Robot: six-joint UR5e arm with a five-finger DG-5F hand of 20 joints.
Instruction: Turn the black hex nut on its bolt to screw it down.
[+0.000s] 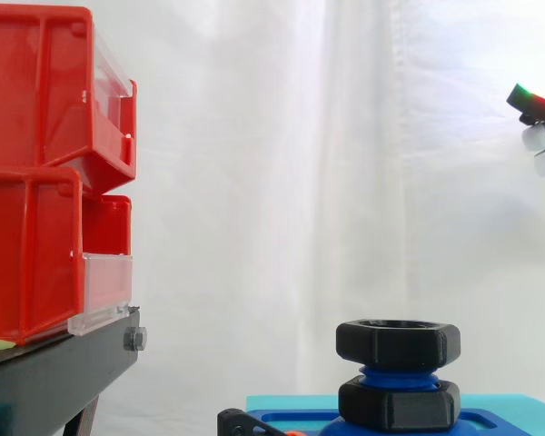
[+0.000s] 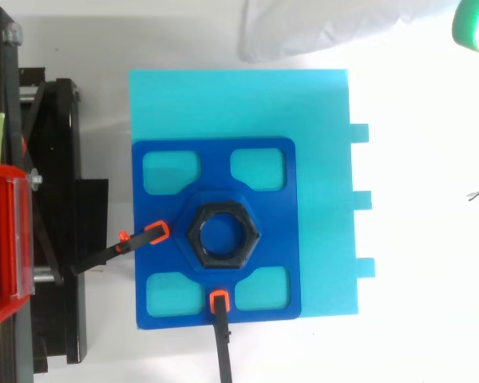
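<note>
A black hex nut [image 1: 398, 341] sits near the top of a blue threaded bolt [image 1: 400, 376], with a second black nut [image 1: 398, 403] below it at the bolt's foot. From above, the nut [image 2: 222, 235] lies at the middle of a dark blue base [image 2: 215, 159] on a cyan board [image 2: 319, 159]. My hand [image 1: 538, 111] is at the right edge, high above and well to the right of the nut, touching nothing. Its green glow [image 2: 473, 22] appears at the top right corner in the top view.
Two orange-tipped black clamps [image 2: 156, 233] [image 2: 218, 302] hold the blue base from the left and the front. Red bins [image 1: 36, 163] stand stacked on a black stand [image 1: 54, 372] at the left. A white curtain hangs behind.
</note>
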